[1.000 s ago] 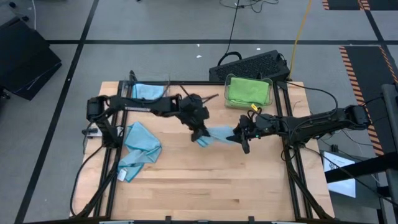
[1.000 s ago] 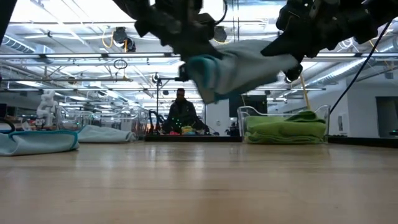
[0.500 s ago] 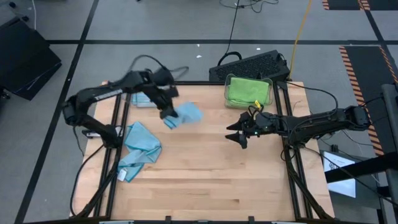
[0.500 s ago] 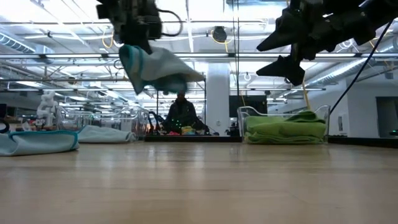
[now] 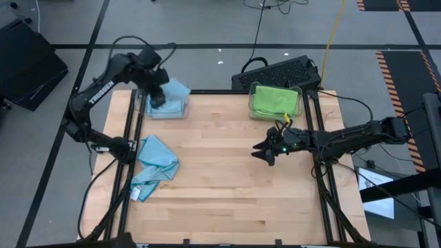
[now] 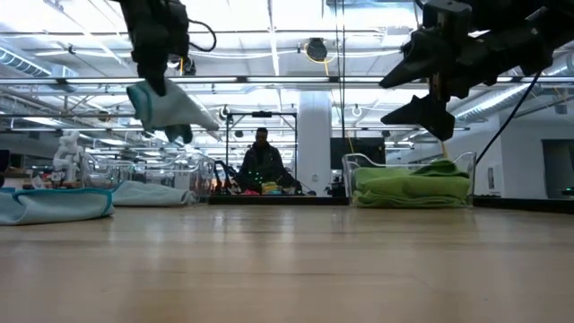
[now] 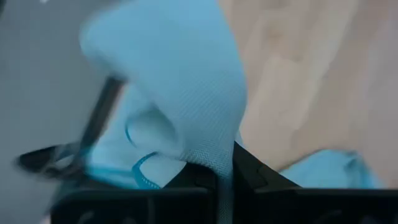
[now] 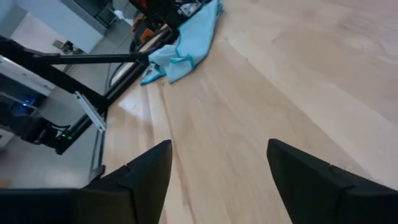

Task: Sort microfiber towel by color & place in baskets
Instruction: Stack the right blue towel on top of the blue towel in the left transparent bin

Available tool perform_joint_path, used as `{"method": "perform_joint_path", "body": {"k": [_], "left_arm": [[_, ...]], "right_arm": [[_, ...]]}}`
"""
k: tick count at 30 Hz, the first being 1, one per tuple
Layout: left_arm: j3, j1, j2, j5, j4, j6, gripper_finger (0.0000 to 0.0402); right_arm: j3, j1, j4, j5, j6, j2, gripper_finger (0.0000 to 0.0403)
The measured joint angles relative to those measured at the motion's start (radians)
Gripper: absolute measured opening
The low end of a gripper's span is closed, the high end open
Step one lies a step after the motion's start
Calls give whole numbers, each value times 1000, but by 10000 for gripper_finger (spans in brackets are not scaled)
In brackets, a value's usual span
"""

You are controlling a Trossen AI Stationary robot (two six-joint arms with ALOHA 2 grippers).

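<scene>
Left wrist view shows left hand (image 7: pixel 217 180) pinching blue towel (image 7: pixel 180 93).

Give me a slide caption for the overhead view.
Left tool carries a blue towel over the far-left basket; right tool hangs open mid-table, another blue towel waiting.

Robotics lab hall, rows of workstations (image 6: pixel 134 166), ceiling strip lights (image 6: pixel 81 22), seated person (image 6: pixel 261 161) behind

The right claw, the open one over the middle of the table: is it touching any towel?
Apart. The right wrist view shows the right gripper open over bare wood, with the loose blue towel well beyond it.
</scene>
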Motion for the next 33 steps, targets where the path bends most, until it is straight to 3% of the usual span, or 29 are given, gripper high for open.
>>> {"method": "perform_joint_path", "body": {"k": [5, 10, 19, 23, 33], "left_arm": [[18, 91, 69, -55, -59, 170, 11], [18, 113, 196, -105, -129, 354, 11], [-8, 96, 343, -124, -137, 317, 11], [-7, 52, 365, -233, -83, 318, 12], [-8, 56, 390, -251, -86, 301, 24]], "right_arm": [[-2, 5, 10, 0, 10, 0, 221], [-2, 5, 10, 1, 27, 0, 182], [-2, 5, 9, 2, 52, 0, 132], [-2, 5, 9, 2, 45, 0, 117], [-2, 5, 9, -1, 37, 0, 80]]}}
